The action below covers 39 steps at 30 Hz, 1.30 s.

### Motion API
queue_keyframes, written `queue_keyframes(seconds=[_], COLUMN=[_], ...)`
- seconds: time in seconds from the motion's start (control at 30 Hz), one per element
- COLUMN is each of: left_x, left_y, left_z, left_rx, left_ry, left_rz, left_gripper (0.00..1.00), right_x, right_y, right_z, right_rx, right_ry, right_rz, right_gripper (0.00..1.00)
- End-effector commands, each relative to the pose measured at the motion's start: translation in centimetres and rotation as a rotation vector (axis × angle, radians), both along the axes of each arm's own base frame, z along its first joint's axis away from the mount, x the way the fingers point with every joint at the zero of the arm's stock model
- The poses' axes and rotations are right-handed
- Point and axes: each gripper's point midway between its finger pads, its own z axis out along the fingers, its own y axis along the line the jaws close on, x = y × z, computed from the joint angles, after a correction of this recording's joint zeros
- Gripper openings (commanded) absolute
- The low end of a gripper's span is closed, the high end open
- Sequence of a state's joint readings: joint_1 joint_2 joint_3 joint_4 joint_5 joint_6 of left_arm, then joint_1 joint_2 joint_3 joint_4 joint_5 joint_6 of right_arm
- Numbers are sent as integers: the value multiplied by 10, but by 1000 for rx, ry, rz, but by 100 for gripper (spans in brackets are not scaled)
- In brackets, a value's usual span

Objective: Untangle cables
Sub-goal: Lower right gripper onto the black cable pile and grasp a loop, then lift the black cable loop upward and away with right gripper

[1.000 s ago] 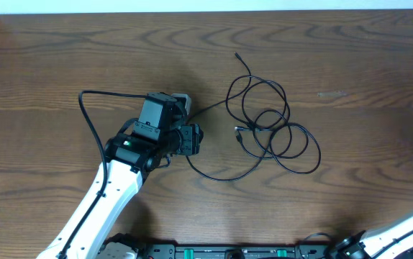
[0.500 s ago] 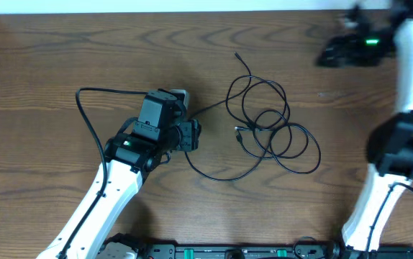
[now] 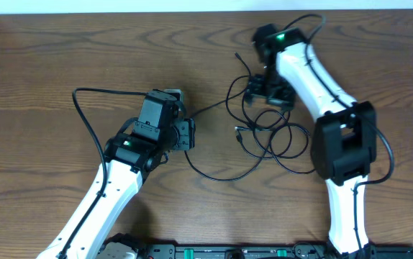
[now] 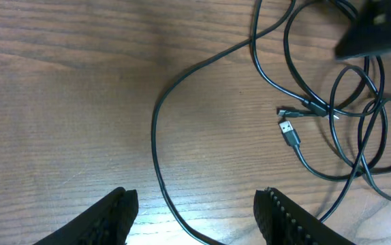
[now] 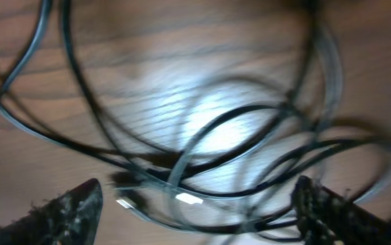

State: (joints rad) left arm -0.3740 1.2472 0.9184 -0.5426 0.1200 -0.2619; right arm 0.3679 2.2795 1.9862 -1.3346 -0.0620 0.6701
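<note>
My left jaws stand apart, well above the table, and one black strand runs between them unclamped. My right jaws are spread wide too, hovering over the cables. These lie in loose overlapping loops right of the table's middle, with two small plugs among them.

We read no text, label, brand, number or sign in any view; the right wrist view is too blurred to tell.
</note>
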Motion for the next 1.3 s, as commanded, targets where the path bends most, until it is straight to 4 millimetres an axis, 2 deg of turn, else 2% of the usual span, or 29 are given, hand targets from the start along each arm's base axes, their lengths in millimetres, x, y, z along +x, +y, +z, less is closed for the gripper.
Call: queue_keyframes(seconds=[0.0, 0.03, 0.17, 0.3, 0.4, 0.47, 0.53, 0.57, 0.6, 0.7, 0.77, 0.83, 0.93, 1.0, 1.1, 1.13, 1.23, 1.27], left_x=[5, 5, 5, 5, 5, 5, 5, 5, 5, 5, 5, 5, 5, 5, 6, 5, 6, 6], left_y=[3, 3, 3, 3, 3, 3, 2, 2, 2, 2, 2, 2, 2, 2, 2, 2, 2, 1], left_z=[10, 10, 10, 10, 10, 10, 10, 10, 10, 10, 10, 10, 10, 10, 10, 10, 10, 10], left_rx=[3, 3, 3, 3, 3, 3, 0, 0, 0, 0, 0, 0, 0, 0, -1, -1, -2, -2], left_ry=[-28, -28, -27, -27, -27, -27, -26, -26, -26, -26, -26, -26, -26, -28, -30, -30, -31, -31], left_rz=[19, 19, 19, 18, 18, 18, 16, 16, 16, 16, 16, 16, 16, 16, 16, 16, 16, 16], left_gripper=[60, 60, 61, 60, 60, 60, 60, 60, 61, 61, 60, 60, 60, 60, 60, 60, 60, 60], right_x=[-4, -5, -12, -20, -23, -25, -25, -25, -22, -11, 0, 12, 32, 51, 69, 74, 73, 70], right_y=[24, 28, 37, 34, 32, 31, 29, 28, 27, 32, 34, 36, 37, 34, 23, 15, -5, -10], right_z=[-10, -14, -29, -47, -55, -58, -61, -61, -61, -57, -42, -20, 40, 117, 219, 271, 375, 397], right_rx=[-41, -45, -67, -77, -81, -84, -88, -95, -99, -71, -47, -22, 6, 26, 59, 86, 166, 191], right_ry=[-38, -45, -57, -43, -38, -34, -33, -39, -51, -91, -133, -183, -294, -451, -693, -828, -1115, -1177], right_rz=[-197, -201, -231, -242, -242, -242, -244, -243, -225, -91, 18, 133, 319, 419, 408, 378, 306, 286], right_gripper=[82, 82, 68, 65, 53, 43, 17, 7, 2, 1, 1, 1, 1, 1, 1, 1, 1, 1])
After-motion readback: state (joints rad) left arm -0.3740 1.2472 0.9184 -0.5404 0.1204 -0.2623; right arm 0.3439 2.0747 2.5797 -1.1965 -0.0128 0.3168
